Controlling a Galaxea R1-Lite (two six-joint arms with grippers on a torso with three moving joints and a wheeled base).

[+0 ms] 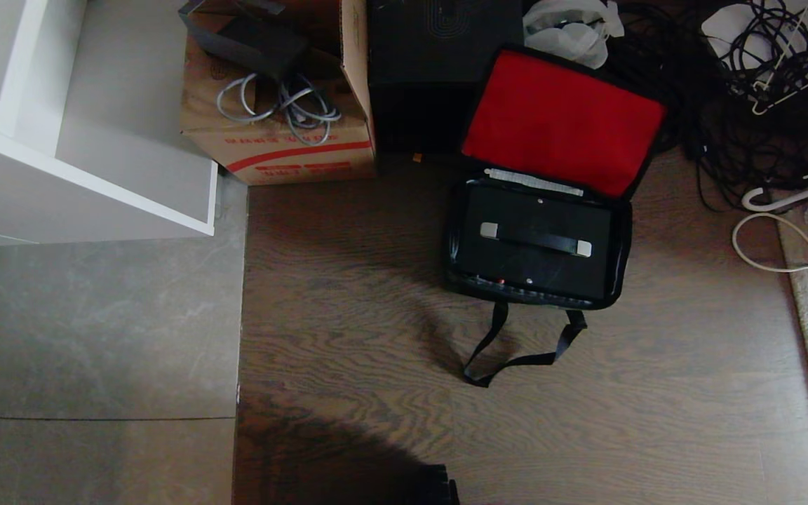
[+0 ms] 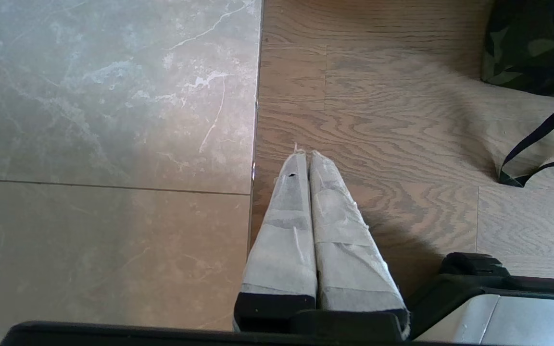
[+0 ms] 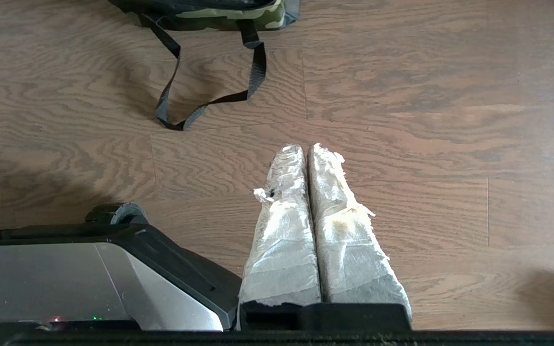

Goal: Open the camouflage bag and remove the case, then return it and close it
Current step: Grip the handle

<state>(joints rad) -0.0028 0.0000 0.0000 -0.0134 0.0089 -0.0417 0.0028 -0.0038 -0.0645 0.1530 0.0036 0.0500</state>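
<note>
the camouflage bag [image 1: 537, 231] lies on the wooden floor [image 1: 348, 315], lid thrown back against the black box [image 1: 439, 70] behind it, red lining [image 1: 562, 119] facing up. the case [image 1: 536, 242] sits flat inside the lower half, its handle bar [image 1: 536, 239] with silver end brackets on top. the black shoulder strap [image 1: 516, 347] loops out over the floor on the near side. neither arm shows from the head. the left gripper [image 2: 305, 154] hangs over the seam between grey tile [image 2: 108, 120] and wood, jaws pressed together, nothing in them, well apart from the bag's corner. the right gripper [image 3: 305, 148] hovers above bare wood near the strap loop, jaws pressed together and empty. a cardboard carton [image 1: 278, 126] stands left of the black box.
</note>
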